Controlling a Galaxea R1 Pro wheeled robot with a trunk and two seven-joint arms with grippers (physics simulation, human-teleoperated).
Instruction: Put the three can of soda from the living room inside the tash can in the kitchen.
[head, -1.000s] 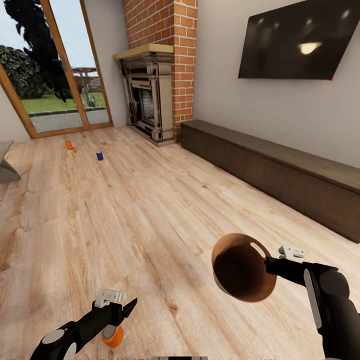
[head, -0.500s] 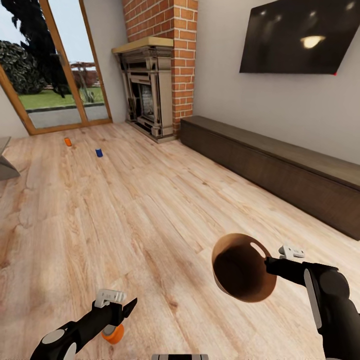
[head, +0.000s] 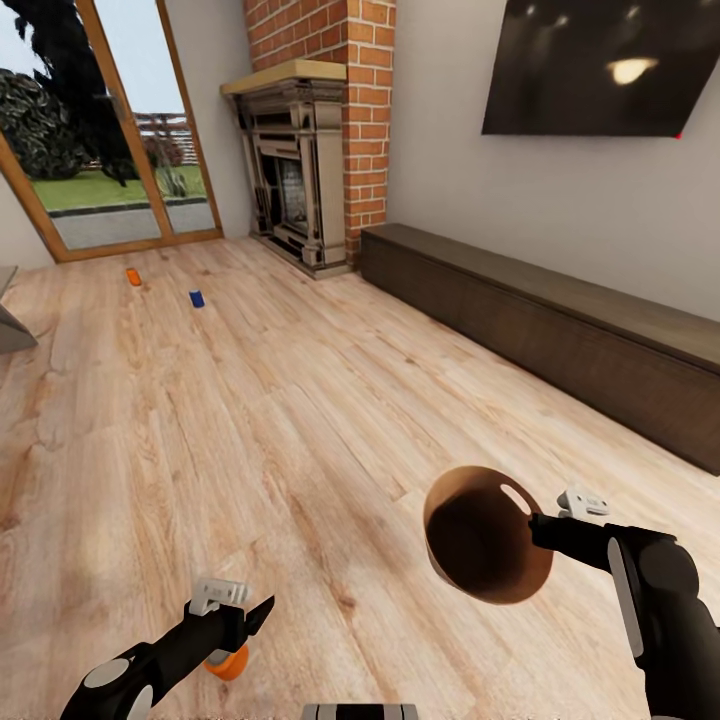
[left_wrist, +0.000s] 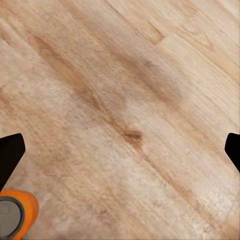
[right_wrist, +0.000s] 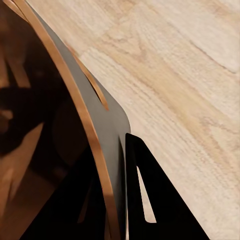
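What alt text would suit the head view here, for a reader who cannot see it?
The right gripper holds a brown trash can by its rim above a wood floor, while the open left gripper hangs over an orange soda can. Another orange can and a blue can lie far off near glass doors.

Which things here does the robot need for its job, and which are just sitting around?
Needed:
orange can near the left arm
far orange can
blue can
brown bin, held by the right end effector

Just there:
fireplace
TV
long low cabinet
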